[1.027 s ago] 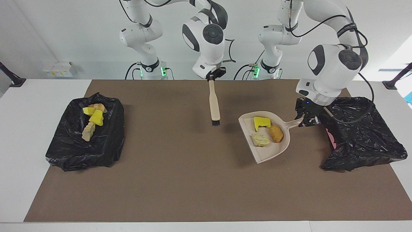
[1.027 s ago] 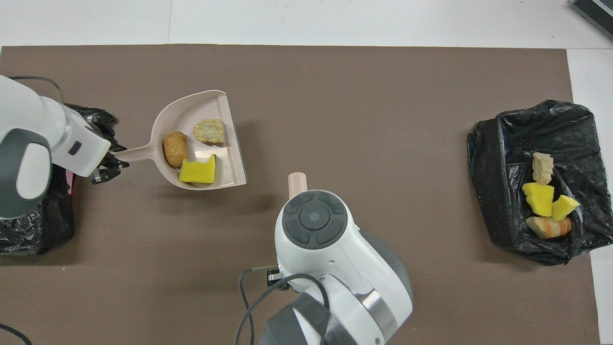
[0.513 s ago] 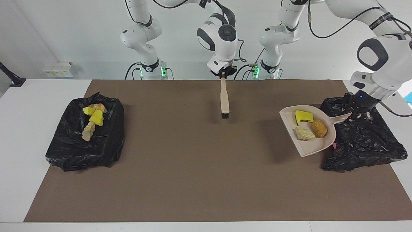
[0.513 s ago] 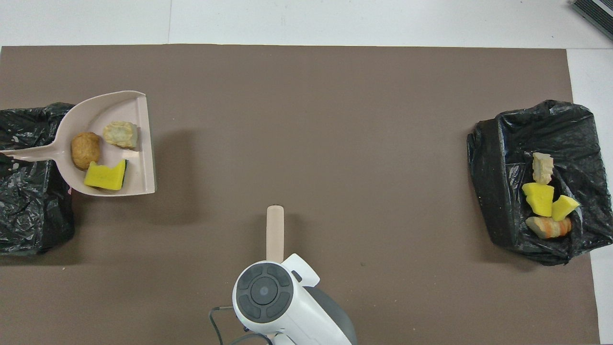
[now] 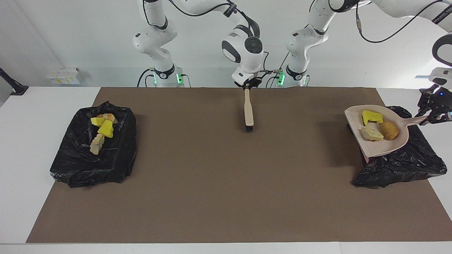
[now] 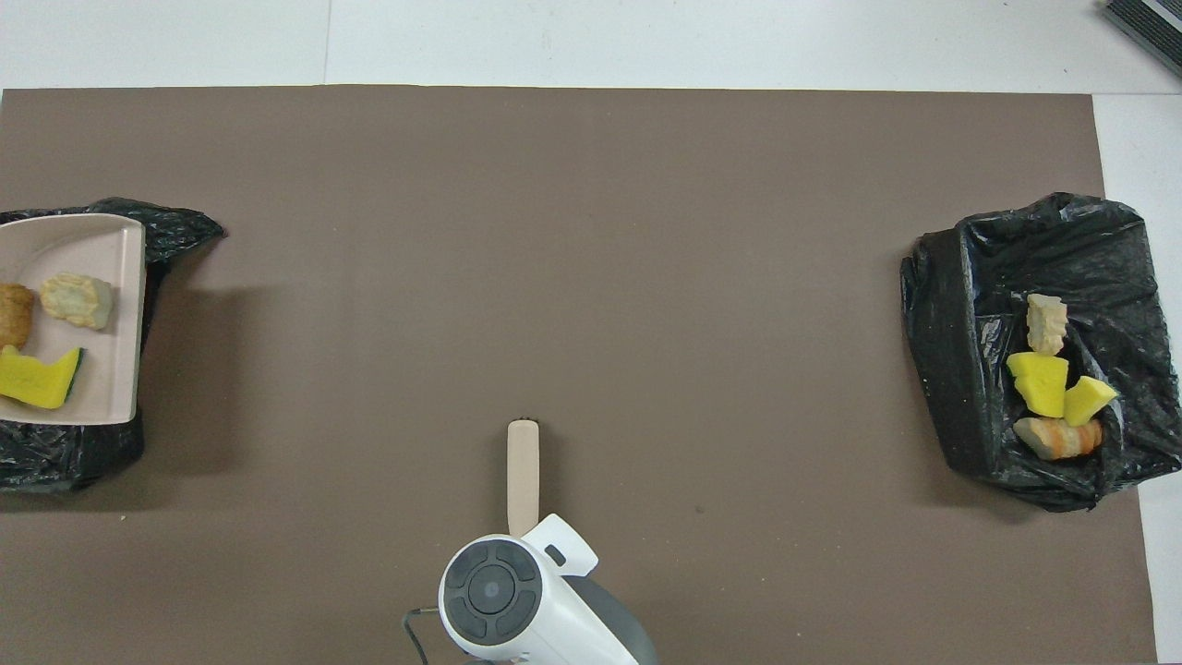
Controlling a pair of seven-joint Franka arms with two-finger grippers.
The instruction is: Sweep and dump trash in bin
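Left tool point(image 5: 431, 114) pinching dustpan point(image 5: 378, 150) handle, pan level over bin point(image 5: 406, 165) so trash point(image 5: 376, 126) stays put. Right tool point(image 5: 248, 84) clamped on brush point(image 5: 248, 109), parked clear mid-counter.

A white table point(image 5: 21, 148) carries a brown mat point(image 5: 219, 183) before a white wall point(image 5: 70, 31)

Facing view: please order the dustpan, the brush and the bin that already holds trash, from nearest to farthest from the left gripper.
1. The dustpan, held by the left gripper at its handle, over the bin at the left arm's end.
2. The brush, hanging from the right gripper over the mat's middle.
3. The bin with trash, at the right arm's end.
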